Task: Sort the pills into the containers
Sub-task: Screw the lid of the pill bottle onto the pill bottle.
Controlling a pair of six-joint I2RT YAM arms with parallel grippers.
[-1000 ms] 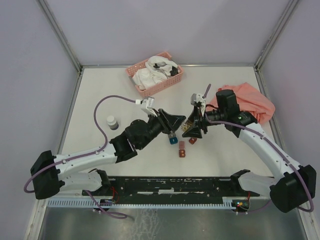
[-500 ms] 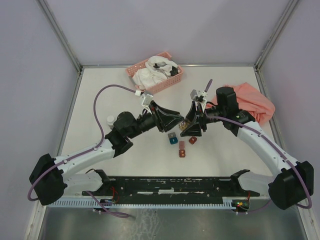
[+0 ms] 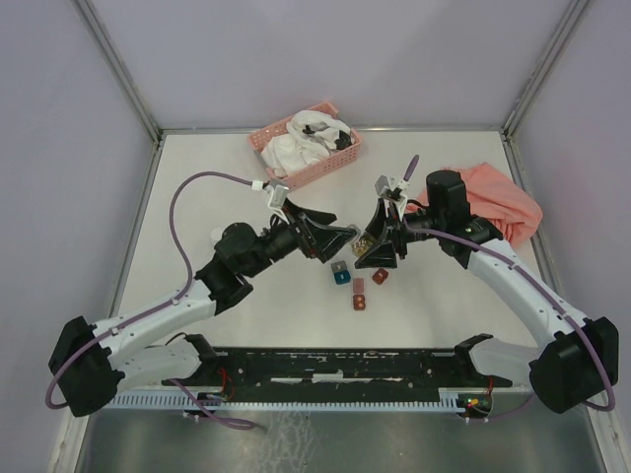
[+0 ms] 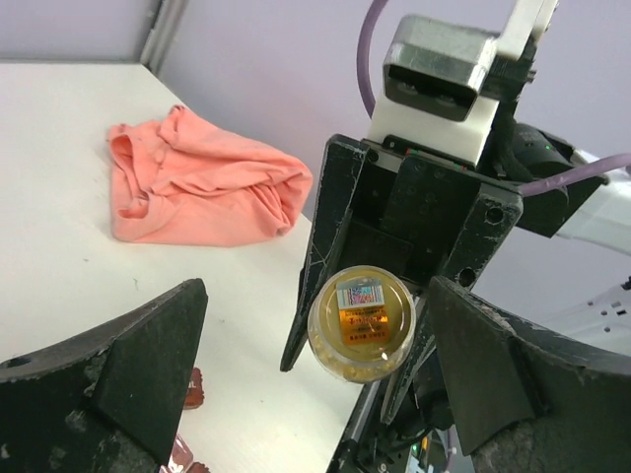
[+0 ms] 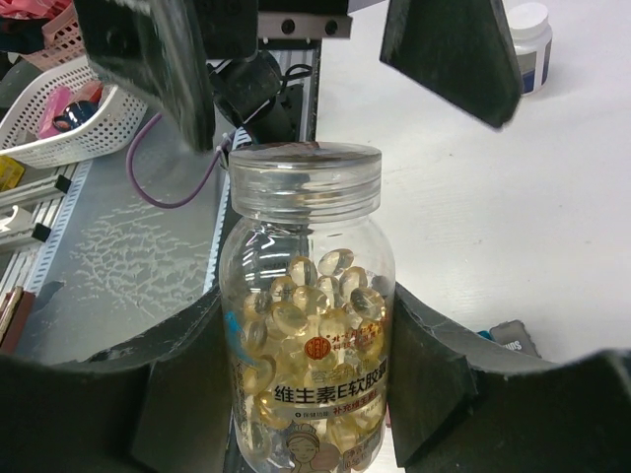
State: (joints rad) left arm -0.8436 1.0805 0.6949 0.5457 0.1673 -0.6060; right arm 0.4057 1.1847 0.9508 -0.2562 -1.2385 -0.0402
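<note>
My right gripper (image 5: pixel 311 394) is shut on a clear jar (image 5: pixel 311 325) and holds it above the table, near the middle. Yellowish-amber pills (image 5: pixel 315 296) fill the jar, and a clear lid (image 5: pixel 304 168) is on it. My left gripper (image 4: pixel 315 365) is open wide and faces the lid end of the jar (image 4: pixel 362 320). Its fingers (image 5: pixel 158 59) stand on either side of the lid without touching it. From above, the two grippers (image 3: pixel 345 239) (image 3: pixel 380 244) meet nose to nose. Below them lie the containers: a grey box (image 3: pixel 340 266), a teal box (image 3: pixel 342 278) and dark red boxes (image 3: pixel 361 302).
A pink slatted basket (image 3: pixel 325 168) with white items stands at the back. A salmon cloth (image 3: pixel 493 202) lies at the right, behind my right arm. A small white-capped bottle (image 3: pixel 219 235) stands at the left, beside my left arm.
My left gripper has turned slightly to face the jar's lid and opened wide. The right gripper has tilted the jar slightly towards it.
</note>
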